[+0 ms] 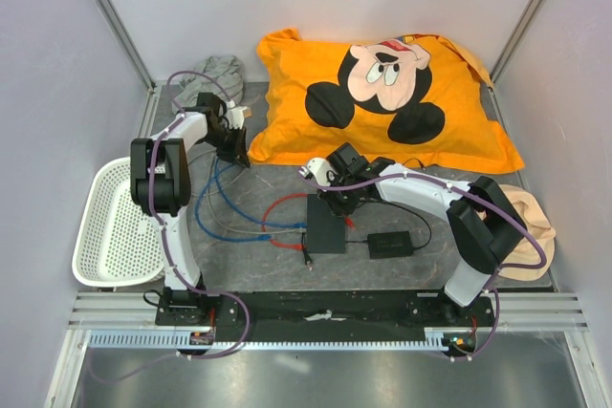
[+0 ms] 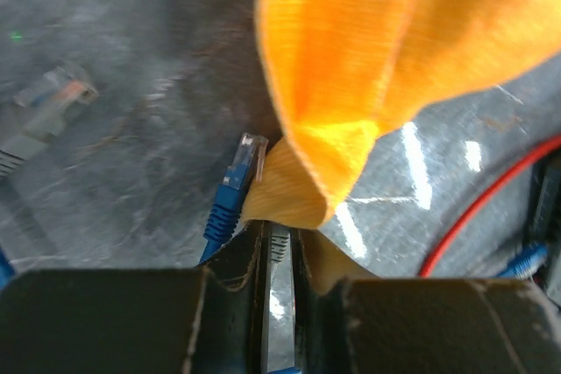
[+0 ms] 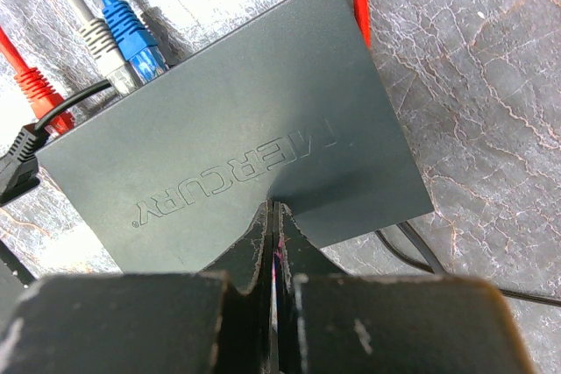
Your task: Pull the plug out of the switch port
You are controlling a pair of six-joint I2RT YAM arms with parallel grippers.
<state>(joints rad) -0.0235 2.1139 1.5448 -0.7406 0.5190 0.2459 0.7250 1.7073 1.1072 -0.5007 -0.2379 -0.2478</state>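
Observation:
The switch is a flat black box marked MERCURY. A blue plug, a grey plug and a red plug sit in its sockets, and a black power plug lies loose beside it. My right gripper is shut, its tips on the switch's top by the edge opposite the sockets. My left gripper stands at the orange pillow's corner, jaws closed to a narrow slit and pinching the fabric. A loose blue plug lies just beside its left finger.
The orange Mickey pillow fills the back. A loose grey plug lies left of the left gripper. A black power brick sits right of the switch. A white basket stands at the left, with grey cloth behind and a beige object at the right.

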